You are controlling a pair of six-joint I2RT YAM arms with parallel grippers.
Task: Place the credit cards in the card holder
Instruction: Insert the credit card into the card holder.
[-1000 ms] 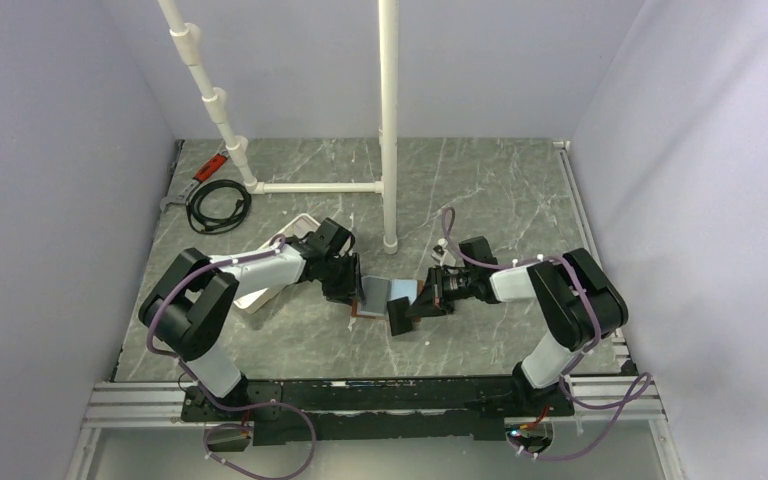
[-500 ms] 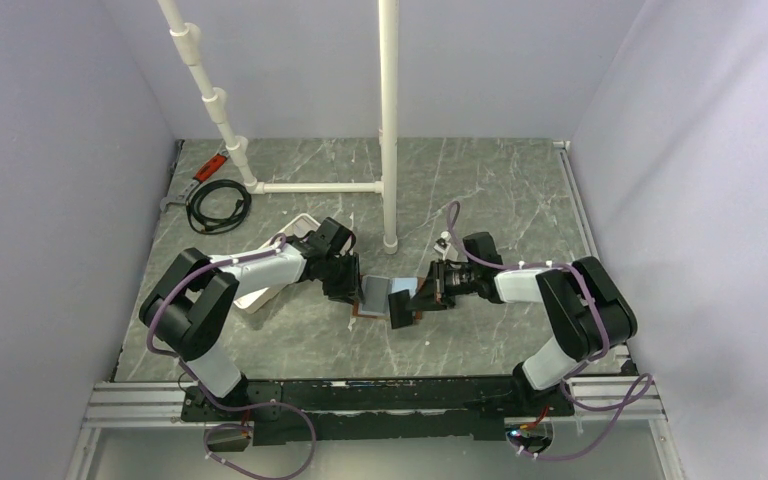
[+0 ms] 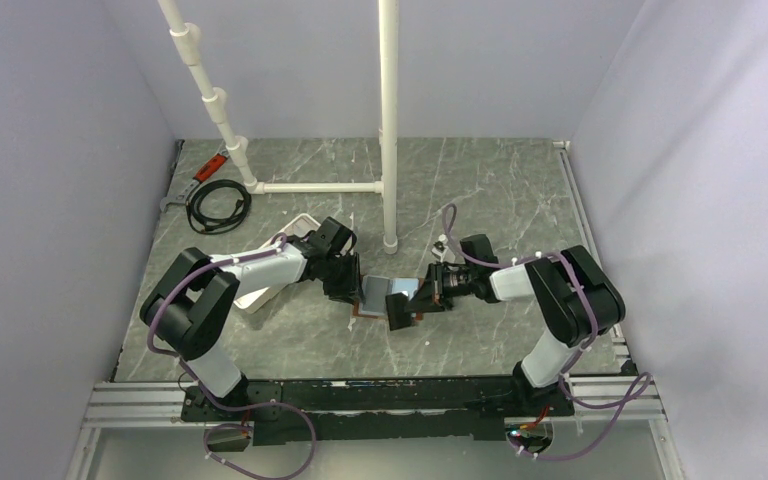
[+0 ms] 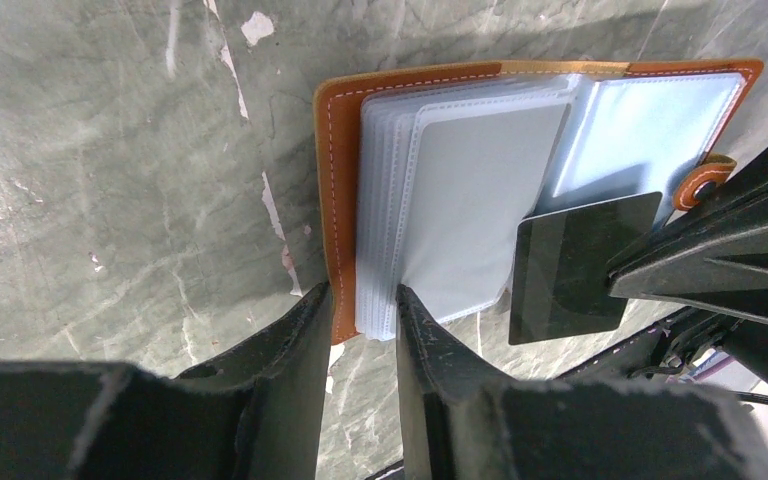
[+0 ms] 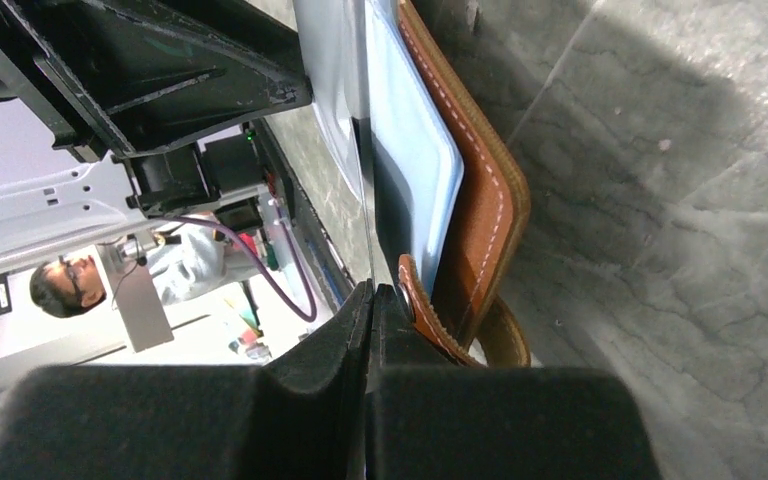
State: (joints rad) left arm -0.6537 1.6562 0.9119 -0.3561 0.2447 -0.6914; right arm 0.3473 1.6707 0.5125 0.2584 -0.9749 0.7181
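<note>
Right gripper (image 5: pixel 370 295) pinching card (image 4: pixel 580 265), one corner hidden

Soft, even overhead light keeps the top view sharp, with only faint shadows on the table (image 3: pixel 500 190). In the wrist views the left gripper (image 4: pixel 363 305) and the right gripper (image 5: pixel 370 295) loom dark and blurred in the foreground. The card holder (image 4: pixel 338 200) shows a pale sheen on its clear sleeves, and the bright background in the right wrist view is washed out.
</note>
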